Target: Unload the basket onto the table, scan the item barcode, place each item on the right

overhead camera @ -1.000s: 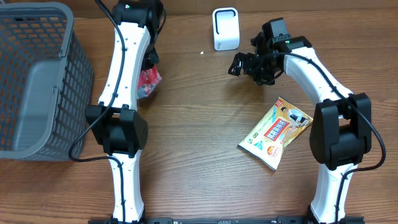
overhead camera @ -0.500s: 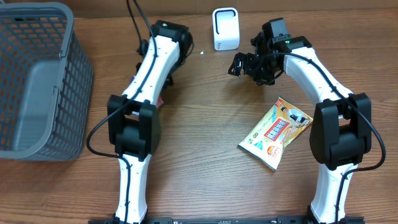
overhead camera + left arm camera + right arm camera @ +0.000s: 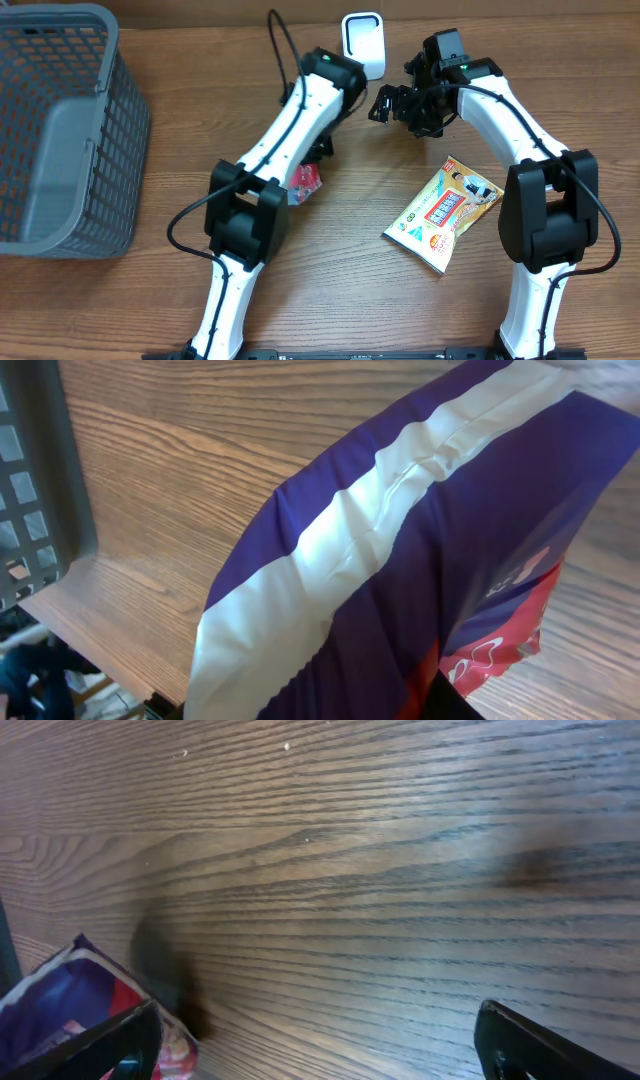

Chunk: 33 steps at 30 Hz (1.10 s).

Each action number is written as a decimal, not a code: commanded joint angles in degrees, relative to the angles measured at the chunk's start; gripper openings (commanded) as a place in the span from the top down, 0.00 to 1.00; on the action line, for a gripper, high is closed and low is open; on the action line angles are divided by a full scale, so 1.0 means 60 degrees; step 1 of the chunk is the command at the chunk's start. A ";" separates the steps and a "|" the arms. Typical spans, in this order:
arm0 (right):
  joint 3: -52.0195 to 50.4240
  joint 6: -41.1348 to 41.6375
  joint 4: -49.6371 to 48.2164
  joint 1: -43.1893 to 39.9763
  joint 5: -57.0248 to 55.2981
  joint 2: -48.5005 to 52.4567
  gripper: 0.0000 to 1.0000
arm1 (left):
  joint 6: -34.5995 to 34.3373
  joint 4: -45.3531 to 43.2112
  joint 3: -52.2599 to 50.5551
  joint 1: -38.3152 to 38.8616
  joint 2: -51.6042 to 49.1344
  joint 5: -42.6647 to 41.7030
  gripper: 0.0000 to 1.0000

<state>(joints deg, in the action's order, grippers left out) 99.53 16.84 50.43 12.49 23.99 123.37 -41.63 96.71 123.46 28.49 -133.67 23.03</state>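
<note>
The left gripper clamped a seemingly light, limp purple-white-red foil snack packet (image 3: 420,560), best pinched at its crimped end; the right gripper (image 3: 318,1020) gaped.

- A brown wooden table (image 3: 330,250), grained from 9 to 3 o'clock, is shown evenly lit.
- Its edge (image 3: 90,640) is seen at 7 o'clock in the left wrist view.

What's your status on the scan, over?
Left claw gripping purple packet, short of scanner. Right claw open, empty. Yellow packet lies clear.
</note>
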 commanded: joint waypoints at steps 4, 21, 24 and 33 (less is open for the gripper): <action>0.0153 -0.0066 0.0244 -0.0157 0.0612 -0.0310 0.16 | -0.0678 0.0025 0.0095 -0.0364 0.0051 0.1384 0.89; -0.0980 0.2448 -0.3311 0.2044 0.3566 0.0521 0.91 | 0.0878 -0.0951 0.0361 -0.2441 0.0051 -0.3610 0.96; -0.0980 0.3206 -0.3472 0.2302 0.3089 0.0940 0.92 | 0.0929 -0.0925 0.0375 -0.2433 0.0051 -0.3861 0.96; -0.0991 0.3235 -0.3388 0.2193 0.3085 0.1464 0.91 | 0.0987 -0.0674 0.1016 -0.2448 0.0051 -0.3923 0.95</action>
<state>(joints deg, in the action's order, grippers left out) 94.06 35.27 29.82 25.85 43.27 130.69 -37.06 91.96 125.71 13.52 -133.69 1.48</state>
